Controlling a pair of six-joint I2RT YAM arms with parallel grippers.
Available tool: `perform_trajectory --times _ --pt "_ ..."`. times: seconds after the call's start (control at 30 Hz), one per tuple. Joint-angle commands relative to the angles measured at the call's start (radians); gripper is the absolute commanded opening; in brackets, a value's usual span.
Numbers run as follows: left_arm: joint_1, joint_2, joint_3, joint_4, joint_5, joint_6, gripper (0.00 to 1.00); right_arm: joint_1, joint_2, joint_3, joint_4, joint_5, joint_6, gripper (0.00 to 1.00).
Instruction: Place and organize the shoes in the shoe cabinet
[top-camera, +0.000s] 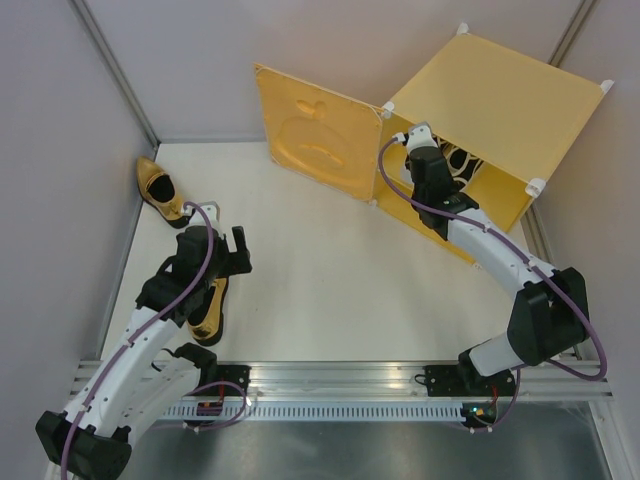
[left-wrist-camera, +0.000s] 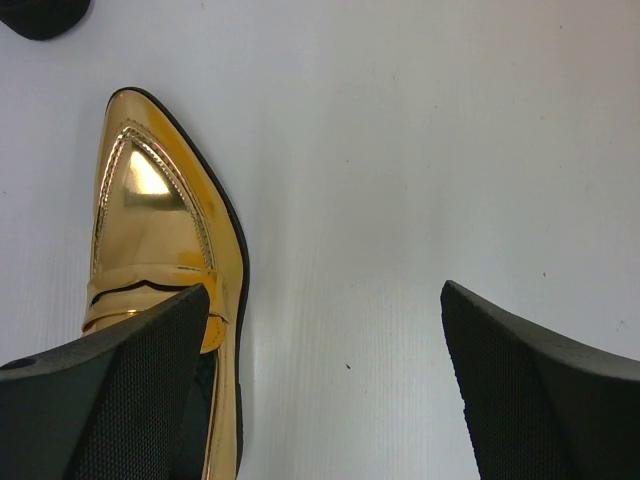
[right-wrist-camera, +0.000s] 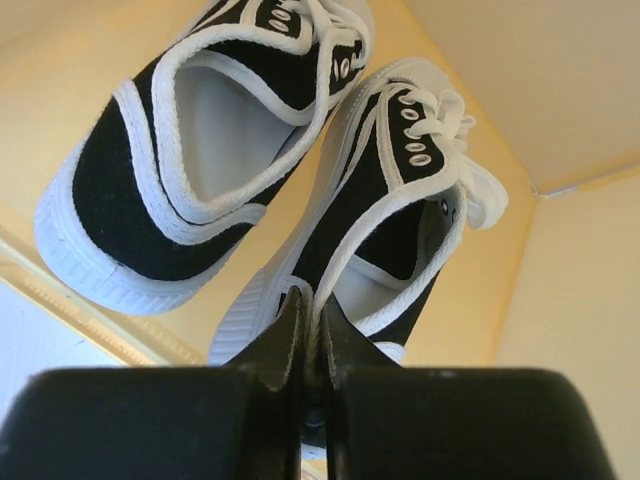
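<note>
Two robot arms work on a white table (top-camera: 330, 270) that holds a yellow-orange shoe cabinet (top-camera: 500, 110).

The right gripper (right-wrist-camera: 310, 335) reaches inside the cabinet, past the opened door (top-camera: 315, 135). Its two fingers are pressed together, pinching the white heel rim of the gripped sneaker (right-wrist-camera: 390, 200). This is a black canvas shoe with white trim and white laces. Its toe points away from the gripper, deeper into the cabinet. The other sneaker (right-wrist-camera: 190, 150) lies just to the left of the fingers and a little further ahead. It sits close beside the gripped sneaker, toe also pointing away, and rests on the yellow floor panel. The pictures do not show which compartment the sneakers are in.

The left gripper (left-wrist-camera: 325, 290) hangs over the table, well apart from the cabinet, with its jaws spread wide and nothing between them. A shiny gold loafer (left-wrist-camera: 150, 230) lies on the table beneath the left-hand finger (left-wrist-camera: 110, 400). Its pointed toe extends ahead of the fingertip, and its black inside shows beside the finger pad. Only bare white table lies below the gap between the fingers and under the right-hand finger. The second gold loafer (top-camera: 160, 188) lies further ahead of this gripper and to its left, near the side wall
</note>
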Motion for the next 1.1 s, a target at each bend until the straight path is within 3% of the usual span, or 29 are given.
perform_trajectory --times 0.0,0.3,0.47,0.63,0.77,1.07 --pt "0.005 -0.009 -0.001 0.034 -0.001 0.029 1.0 -0.031 0.012 0.02 0.086 0.028 -0.017 0.01" --pt "0.005 -0.009 -0.001 0.034 0.001 0.028 1.0 -0.041 0.002 -0.052 0.099 0.051 0.007 0.01" --pt "0.007 -0.01 0.001 0.032 0.001 0.029 1.0 -0.047 -0.005 -0.089 0.099 0.051 0.009 0.1" --pt "0.007 -0.013 -0.002 0.032 0.001 0.029 1.0 -0.047 -0.005 -0.081 0.099 0.082 0.009 0.11" --pt "0.007 -0.012 -0.001 0.032 -0.001 0.028 1.0 -0.047 -0.018 -0.07 0.086 0.068 0.01 0.33" --pt "0.005 -0.009 -0.001 0.032 0.001 0.029 1.0 -0.045 -0.093 0.005 -0.058 -0.027 0.137 0.48"
